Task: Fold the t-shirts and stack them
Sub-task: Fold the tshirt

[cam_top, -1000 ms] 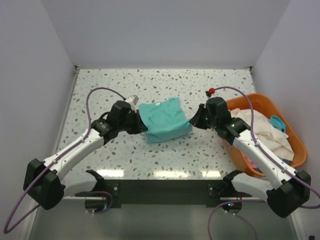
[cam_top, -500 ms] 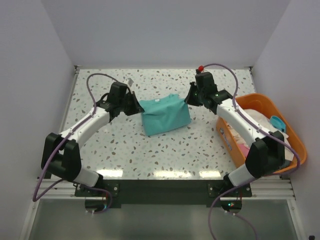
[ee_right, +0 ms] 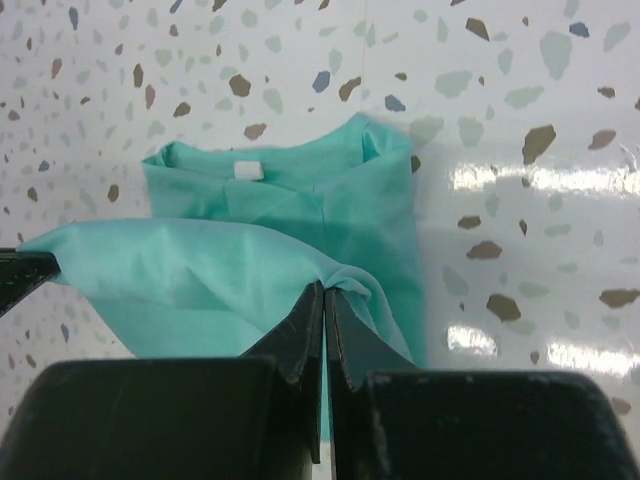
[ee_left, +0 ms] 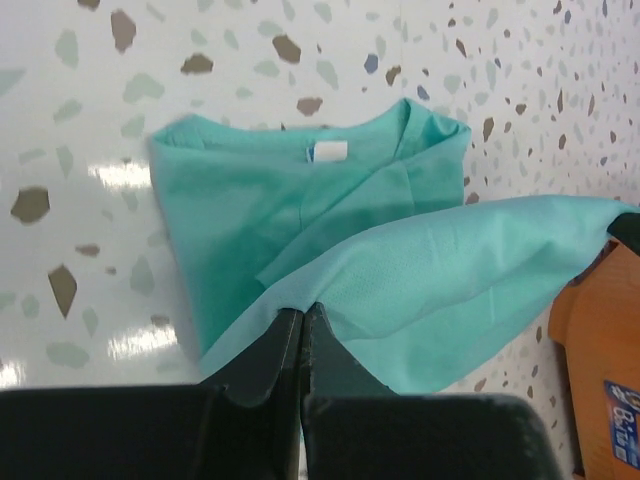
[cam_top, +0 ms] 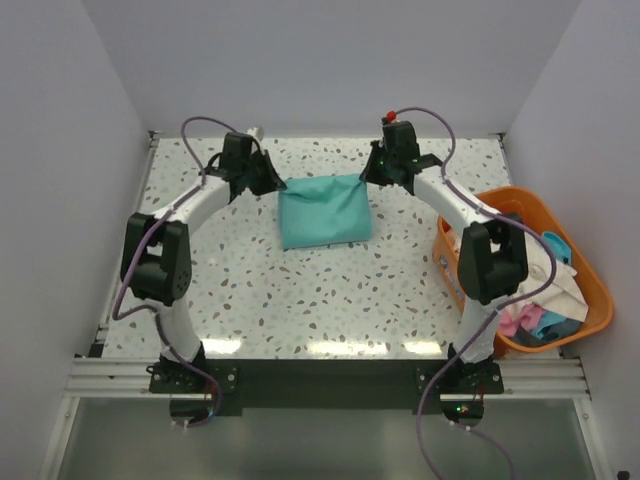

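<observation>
so the tee is solid teal w/ a tiny white neck tag. table = white terrazzo, grey/brown/blue specks. basket bright orange, w/ a cream shirt, pink shirt & light blue shirt in it. left arm & right arm white w/ black joints, purple cables. left gripper & right gripper both black.

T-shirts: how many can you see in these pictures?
4 by colour: the teal t-shirt on the table, pinched by the left claw and right claw; a cream-white t-shirt, a pink t-shirt and a light blue t-shirt heaped in the orange basket. More may be buried underneath.
</observation>
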Tool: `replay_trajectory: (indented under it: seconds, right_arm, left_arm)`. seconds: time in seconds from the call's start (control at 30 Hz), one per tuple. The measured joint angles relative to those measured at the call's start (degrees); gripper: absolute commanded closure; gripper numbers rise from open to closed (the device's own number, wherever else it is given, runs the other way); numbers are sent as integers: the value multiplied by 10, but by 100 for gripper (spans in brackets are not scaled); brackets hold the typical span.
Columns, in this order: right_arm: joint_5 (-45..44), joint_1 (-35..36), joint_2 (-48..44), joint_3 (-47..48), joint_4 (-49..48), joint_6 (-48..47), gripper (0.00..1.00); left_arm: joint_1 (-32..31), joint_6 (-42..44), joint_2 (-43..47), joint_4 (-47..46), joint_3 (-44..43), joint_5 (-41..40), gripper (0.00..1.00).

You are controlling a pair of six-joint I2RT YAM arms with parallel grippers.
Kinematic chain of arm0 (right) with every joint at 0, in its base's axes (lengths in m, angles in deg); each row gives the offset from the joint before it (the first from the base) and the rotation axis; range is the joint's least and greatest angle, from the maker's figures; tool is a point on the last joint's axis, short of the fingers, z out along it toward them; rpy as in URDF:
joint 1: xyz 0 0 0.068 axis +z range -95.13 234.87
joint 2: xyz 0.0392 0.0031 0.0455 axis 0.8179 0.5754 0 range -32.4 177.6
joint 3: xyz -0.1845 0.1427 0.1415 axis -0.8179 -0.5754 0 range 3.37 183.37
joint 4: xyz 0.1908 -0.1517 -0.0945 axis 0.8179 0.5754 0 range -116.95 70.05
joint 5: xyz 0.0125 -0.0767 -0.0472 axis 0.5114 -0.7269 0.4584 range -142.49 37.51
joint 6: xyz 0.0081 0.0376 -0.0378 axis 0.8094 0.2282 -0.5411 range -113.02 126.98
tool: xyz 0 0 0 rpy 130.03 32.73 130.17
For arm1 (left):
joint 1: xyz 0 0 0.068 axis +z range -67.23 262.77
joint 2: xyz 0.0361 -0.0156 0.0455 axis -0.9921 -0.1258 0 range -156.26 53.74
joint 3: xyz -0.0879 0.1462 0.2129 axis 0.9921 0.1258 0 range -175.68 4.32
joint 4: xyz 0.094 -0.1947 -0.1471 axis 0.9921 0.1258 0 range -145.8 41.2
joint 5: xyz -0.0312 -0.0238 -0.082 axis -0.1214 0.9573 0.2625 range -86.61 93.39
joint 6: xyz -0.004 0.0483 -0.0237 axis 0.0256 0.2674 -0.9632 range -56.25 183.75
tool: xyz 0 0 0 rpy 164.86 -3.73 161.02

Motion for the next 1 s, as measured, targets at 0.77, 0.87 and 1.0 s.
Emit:
replay_trajectory:
  seconds: [0.77, 0.87, 1.0]
  right_arm:
    - [31, -35, 273, 209, -45, -19, 1]
    - [38, -35, 250, 193, -45, -24, 1]
    - [49, -31, 162, 106, -55, -22, 1]
  left_arm:
    - [22, 36, -277, -57, -236, 17, 0]
    - [21, 36, -247, -48, -229, 8, 0]
    - [11, 46, -170, -38, -191, -29, 0]
